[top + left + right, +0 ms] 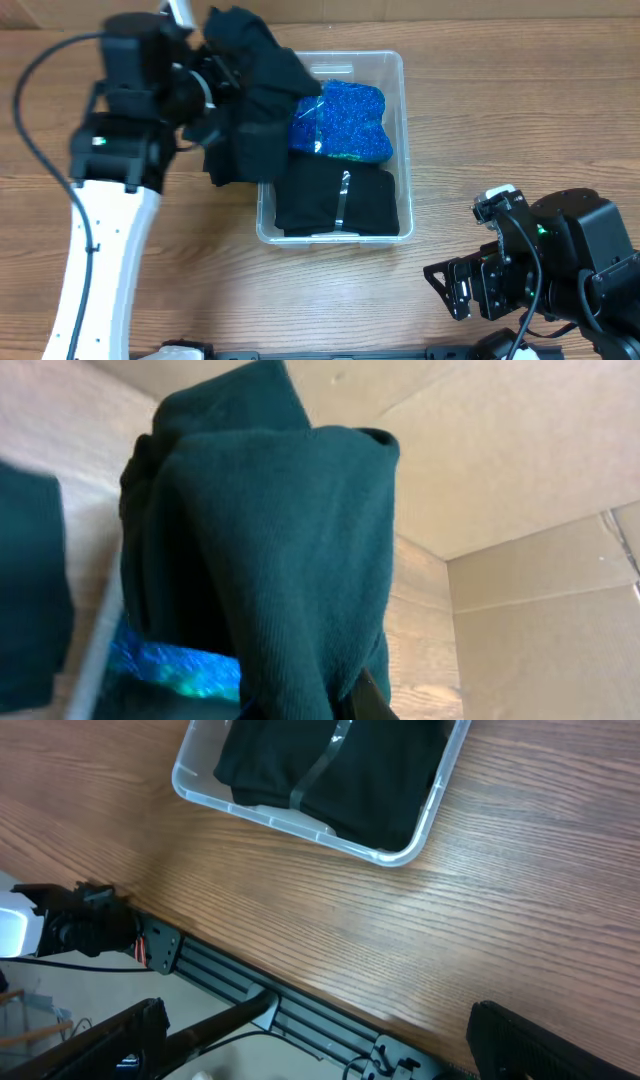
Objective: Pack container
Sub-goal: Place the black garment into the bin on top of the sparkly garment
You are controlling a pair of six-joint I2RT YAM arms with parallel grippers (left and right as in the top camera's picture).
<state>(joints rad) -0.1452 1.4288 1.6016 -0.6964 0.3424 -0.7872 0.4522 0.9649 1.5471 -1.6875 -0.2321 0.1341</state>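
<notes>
The clear plastic container (405, 120) sits mid-table; its near corner also shows in the right wrist view (300, 825). Inside lie a glittery blue item (345, 120) at the back and a folded black garment (335, 200) at the front. My left gripper (215, 90) is shut on a black garment (255, 90) that hangs over the container's back left corner. In the left wrist view this garment (270, 540) fills the middle of the frame and hides most of the fingers, with the blue item (170, 665) below. My right gripper (455, 285) is open and empty near the table's front right.
Cardboard walls (520, 480) stand behind the table. The table's front edge with a metal rail (300, 1010) lies under my right gripper (320, 1040). Bare wood lies right of the container.
</notes>
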